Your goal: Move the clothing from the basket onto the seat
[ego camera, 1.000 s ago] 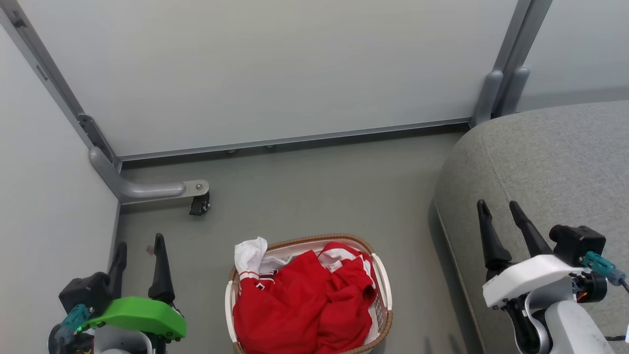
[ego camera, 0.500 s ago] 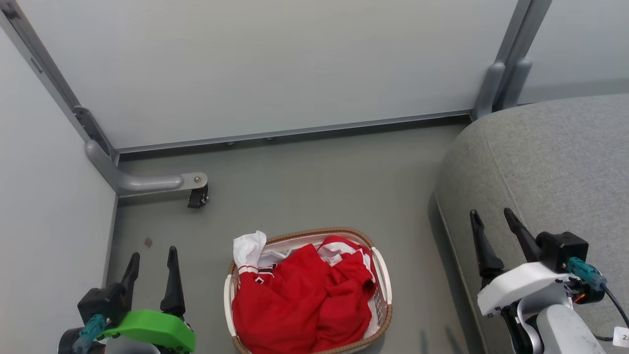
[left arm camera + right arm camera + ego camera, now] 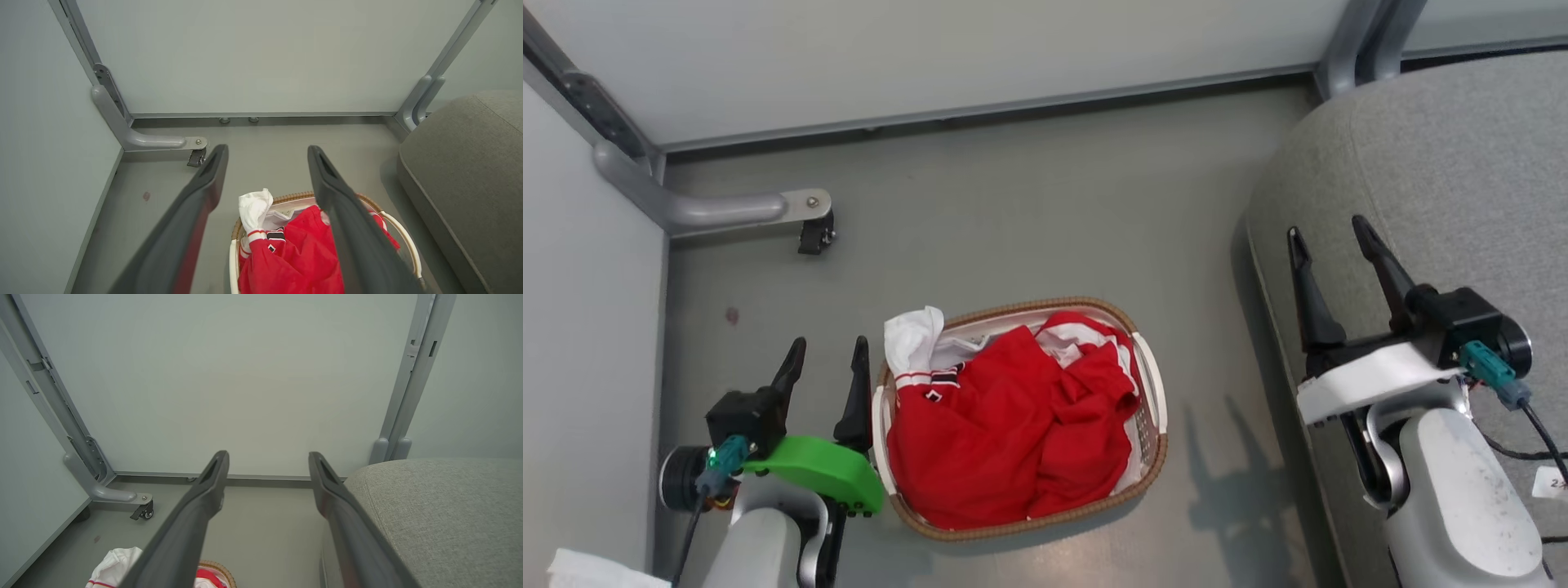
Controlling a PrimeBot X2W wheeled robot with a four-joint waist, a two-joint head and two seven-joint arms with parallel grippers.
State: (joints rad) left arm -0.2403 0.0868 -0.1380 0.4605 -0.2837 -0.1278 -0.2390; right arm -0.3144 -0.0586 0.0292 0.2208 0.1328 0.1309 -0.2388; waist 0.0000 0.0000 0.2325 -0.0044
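Clothing (image 3: 1013, 425) heaped in basket (image 3: 1045, 304), bright red, filling it nearly rim to rim; jersey's white sleeve (image 3: 913, 339) draped over rim at basket's 10 o'clock. Basket on grey floor (image 3: 1013, 204), at 6 o'clock of head view. Judged light, soft, floppy, maybe a bit slick; nothing fragile. Likely to sag, trail and catch on rim when lifted, garments possibly tangled together. Best hold: pinch a thick bunched fold near top of heap, centre to 2 o'clock, deep enough to catch several layers. Loose sleeve easy to reach but likely to pull out as one long tail. Left gripper (image 3: 829, 343) at 8 o'clock, fingers spread wide, empty, just beside basket's 9 o'clock rim, pointing to 12. Right gripper (image 3: 1325, 229) at 3 o'clock, also spread wide, holding nothing, over near edge of seat (image 3: 1445, 163). Seat at 2 to 3 o'clock, near basket, not touching. Wheeled frame foot (image 3: 809, 229) at 10 o'clock, well apart.
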